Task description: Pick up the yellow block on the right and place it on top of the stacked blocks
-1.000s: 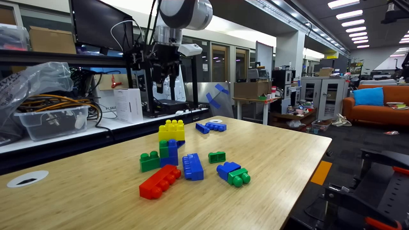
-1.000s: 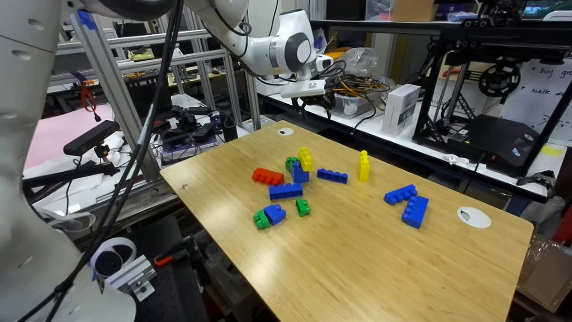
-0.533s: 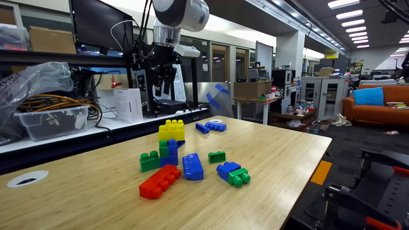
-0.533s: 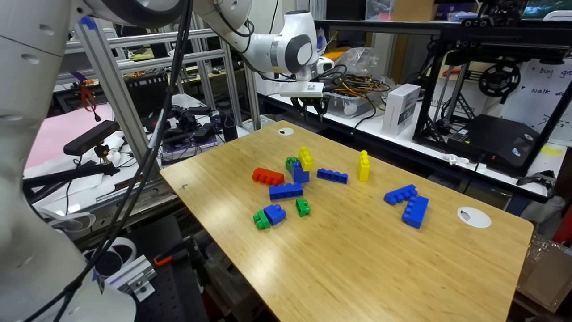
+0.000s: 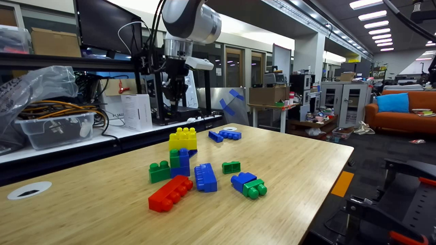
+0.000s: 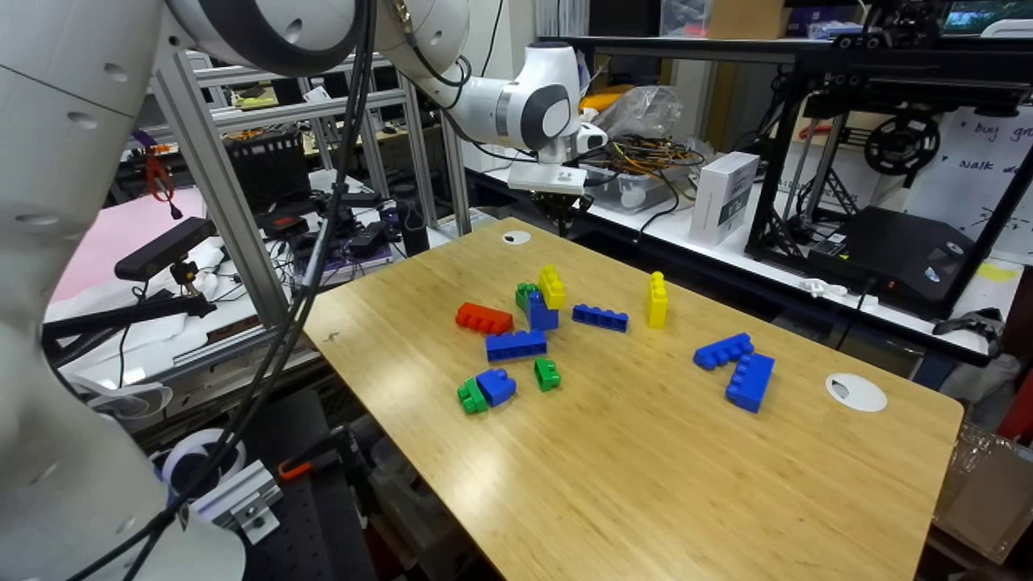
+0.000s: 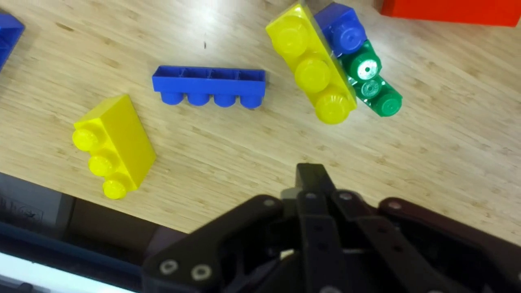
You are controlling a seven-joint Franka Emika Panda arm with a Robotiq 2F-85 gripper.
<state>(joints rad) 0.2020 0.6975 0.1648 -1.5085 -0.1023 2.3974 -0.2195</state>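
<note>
Across the centre and lower right of an exterior view, the wooden table. Along the left edge of the same frame, the robot arm, bent over toward the upper centre, far end slightly lower in the frame than a moment ago. At lower right of the wrist view, the gripper: fingers apart a moment earlier, now fully closed, with nothing between the tips. At upper right of that view, the stacked blocks, yellow uppermost, unmoved. In the top right corner, cut off by the frame, the red brick. Left of upper centre, the blue brick, lying on its side. At lower left, the yellow block, upright near the table edge, well apart from the fingertips, likewise unmoved. Meaning for the task: probably an empty closure, well short of the block; grasp not yet achieved, placing wholly ahead. Called for next, by this reading: jaws parted again, then travel toward the lower left and descent over the block.
</note>
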